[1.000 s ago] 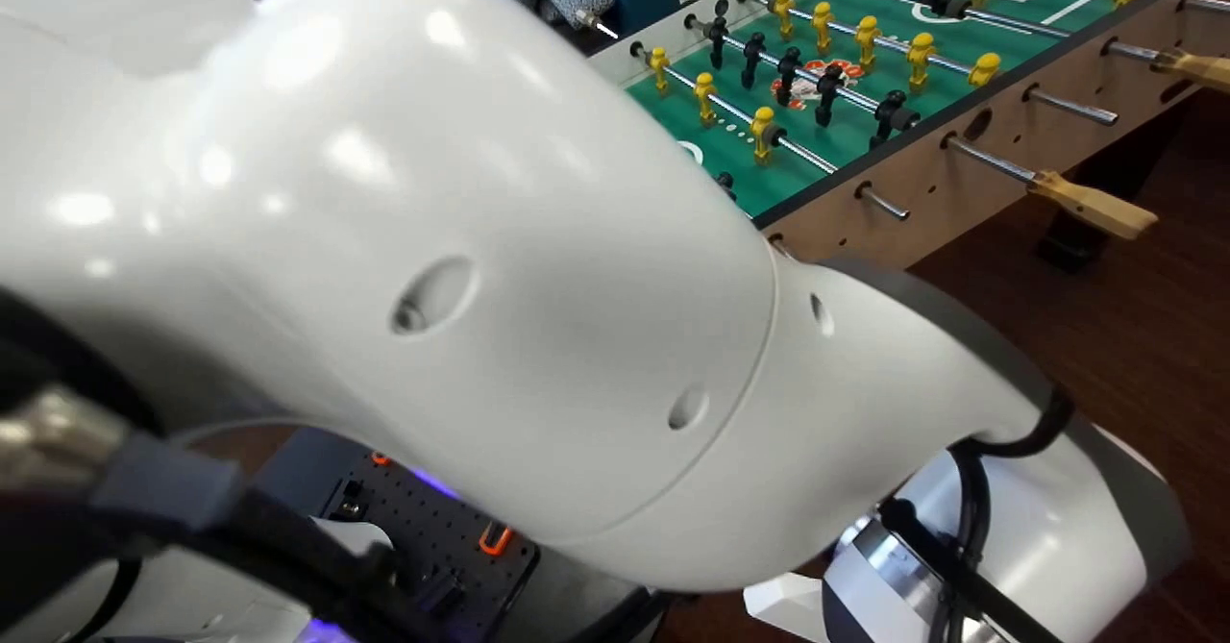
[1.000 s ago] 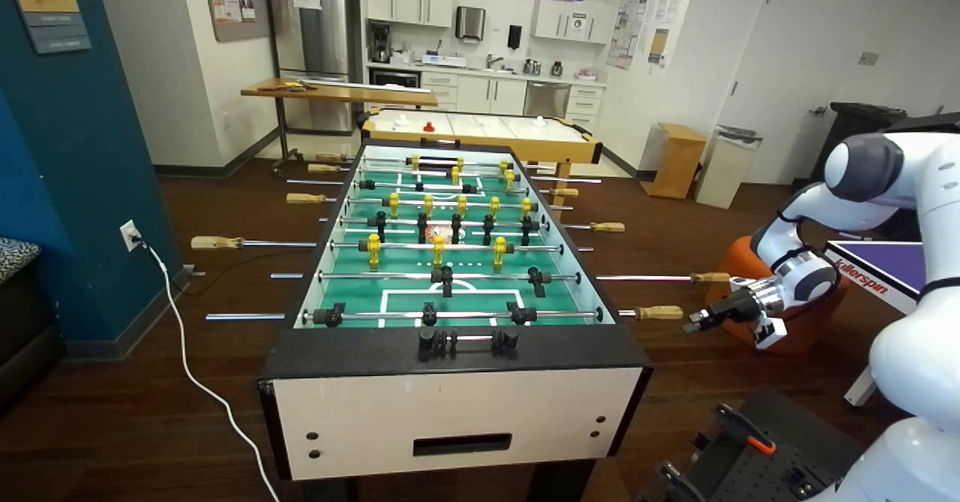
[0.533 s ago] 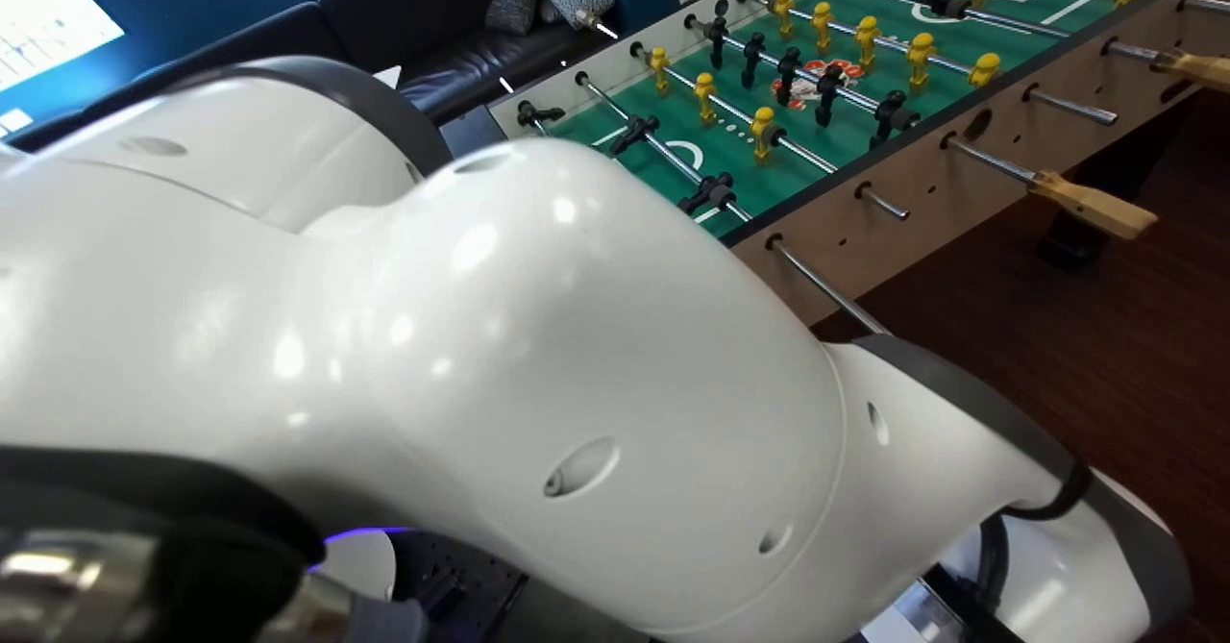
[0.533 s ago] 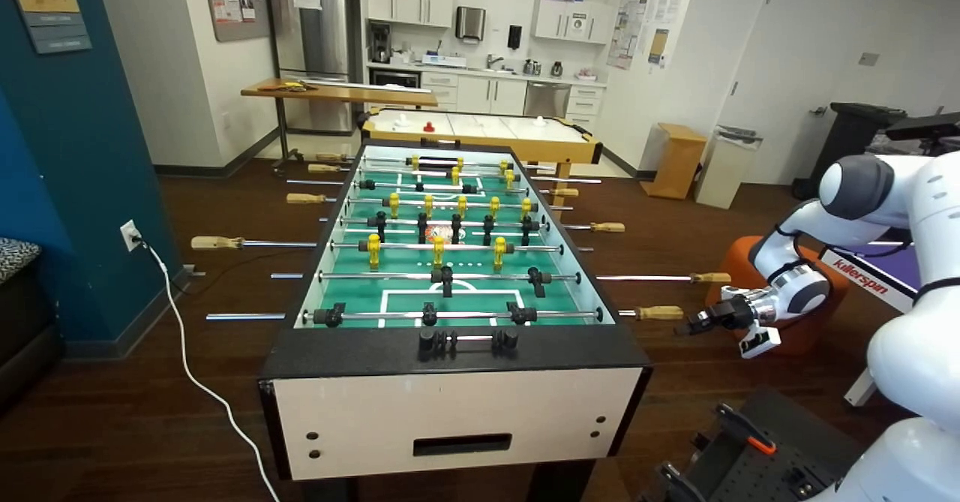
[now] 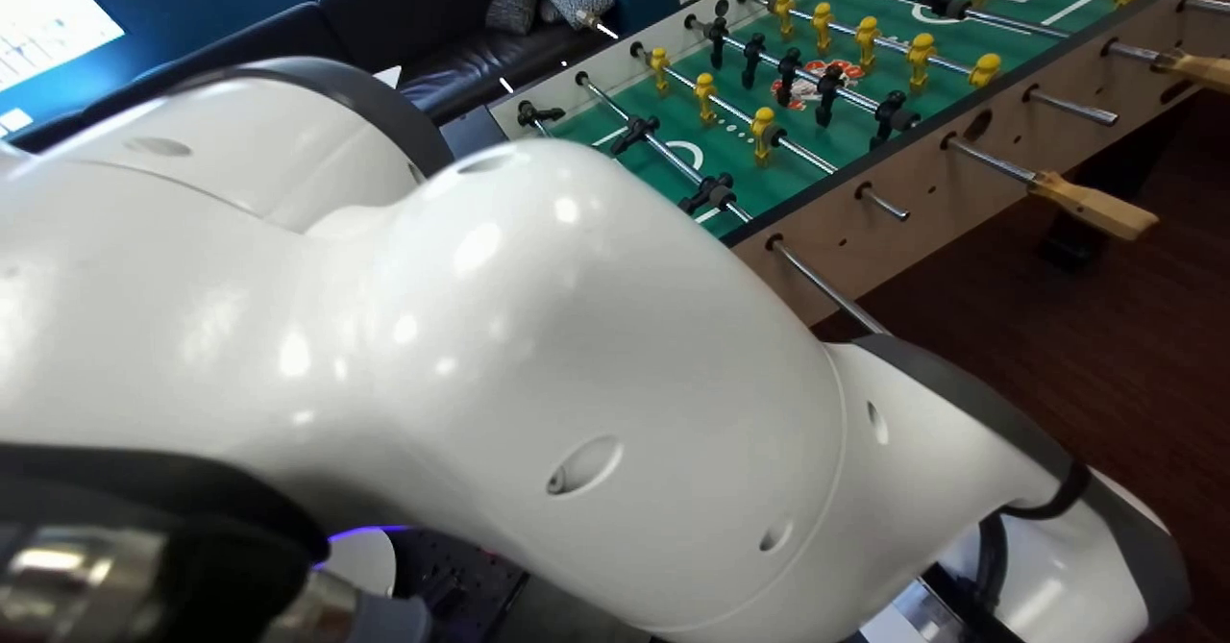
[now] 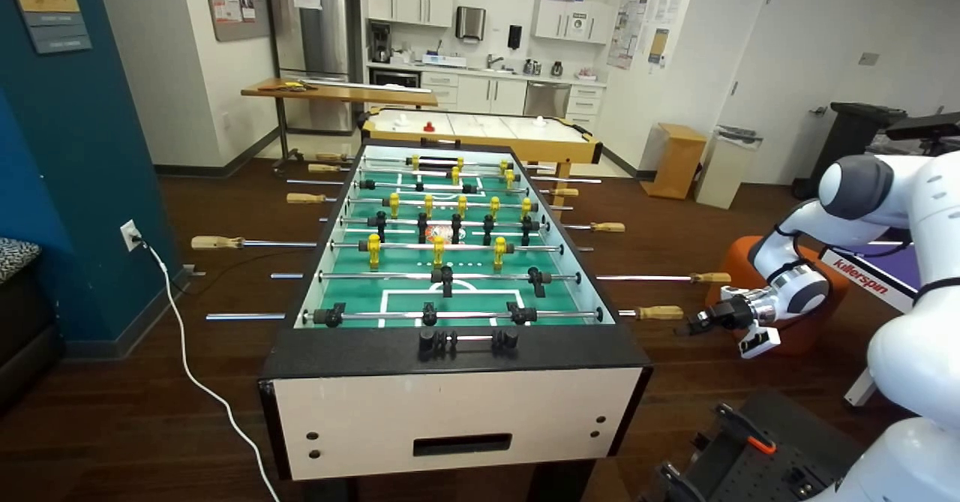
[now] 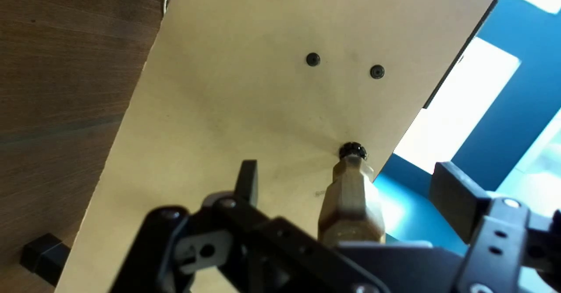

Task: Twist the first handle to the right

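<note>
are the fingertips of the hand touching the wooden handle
Apart. In the wrist view, both fingertips stand off from the wooden handle: the table's side shows in the gap on one side, blue background on the other.

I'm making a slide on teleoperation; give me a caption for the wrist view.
Open claw framing a wooden foosball handle, with the table's side panel behind it.

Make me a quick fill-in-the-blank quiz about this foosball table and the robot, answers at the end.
In the wrist view, the wooden handle shows between the fingers of the pincer, which is ____, not shut.
The foosball table has a playing field coloured ____.
The foosball figures are black and ____.
Red lettering on the purple-topped table reads ____.

Missing words: open; green; yellow; killerspin.
</note>
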### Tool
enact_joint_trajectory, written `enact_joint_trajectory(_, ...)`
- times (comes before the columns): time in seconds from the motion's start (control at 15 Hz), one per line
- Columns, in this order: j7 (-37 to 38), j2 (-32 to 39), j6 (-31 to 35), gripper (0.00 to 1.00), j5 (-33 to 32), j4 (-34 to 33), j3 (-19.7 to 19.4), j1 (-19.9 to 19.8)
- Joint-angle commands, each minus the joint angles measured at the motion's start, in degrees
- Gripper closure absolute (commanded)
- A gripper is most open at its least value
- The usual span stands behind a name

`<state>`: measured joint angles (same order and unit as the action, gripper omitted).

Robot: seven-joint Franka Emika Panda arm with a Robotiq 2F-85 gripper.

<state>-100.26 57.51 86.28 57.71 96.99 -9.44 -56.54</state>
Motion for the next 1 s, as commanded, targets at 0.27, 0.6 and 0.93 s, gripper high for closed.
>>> enact_joint_trajectory(0.27,0.4,-0.7,-0.1,0.0,2.6,1.3,0.0,0.3)
enact_joint_trajectory(0.6,0.8,-1.3,-0.5,0.0,6.6,2.5,0.3,0.6)
enact_joint_trajectory(0.93,2.4,-1.9,-1.0,0.0,9.6,4.1,-0.1,2.1)
